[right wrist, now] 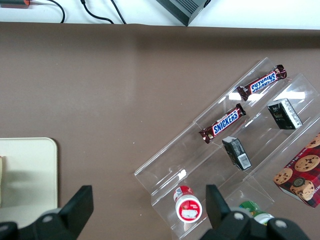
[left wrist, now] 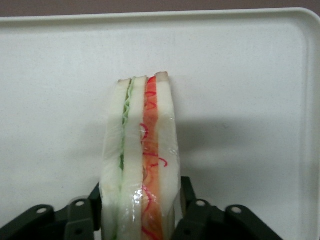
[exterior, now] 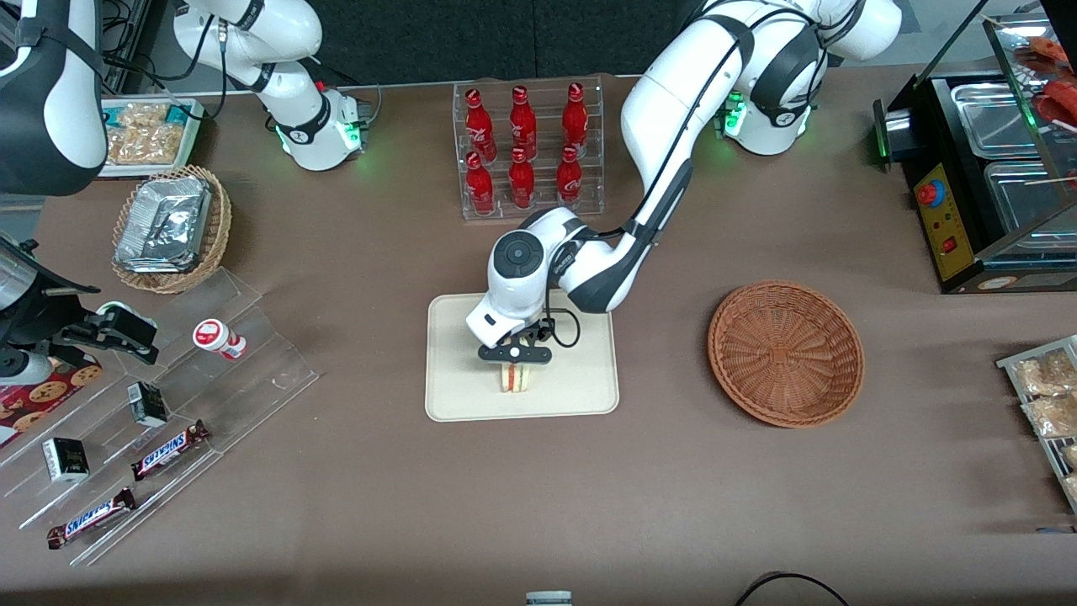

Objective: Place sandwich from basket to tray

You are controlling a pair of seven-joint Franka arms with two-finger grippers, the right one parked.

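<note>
The sandwich (exterior: 516, 379) stands on its edge on the cream tray (exterior: 454, 396), in the middle of the tray. My left gripper (exterior: 515, 358) is right above it, shut on the sandwich. In the left wrist view the clear-wrapped wedge (left wrist: 142, 150) shows white bread with orange-red and green filling, and the black fingers (left wrist: 187, 192) press on both its sides, with the tray (left wrist: 240, 75) under it. The reddish-brown wicker basket (exterior: 785, 353) lies beside the tray toward the working arm's end, with nothing in it.
A clear rack of red bottles (exterior: 526, 147) stands farther from the front camera than the tray. Acrylic stepped racks with Snickers bars (exterior: 168, 446) and a tan basket of foil packs (exterior: 172, 227) lie toward the parked arm's end. A black food warmer (exterior: 984, 168) and bagged snacks (exterior: 1047, 396) lie toward the working arm's end.
</note>
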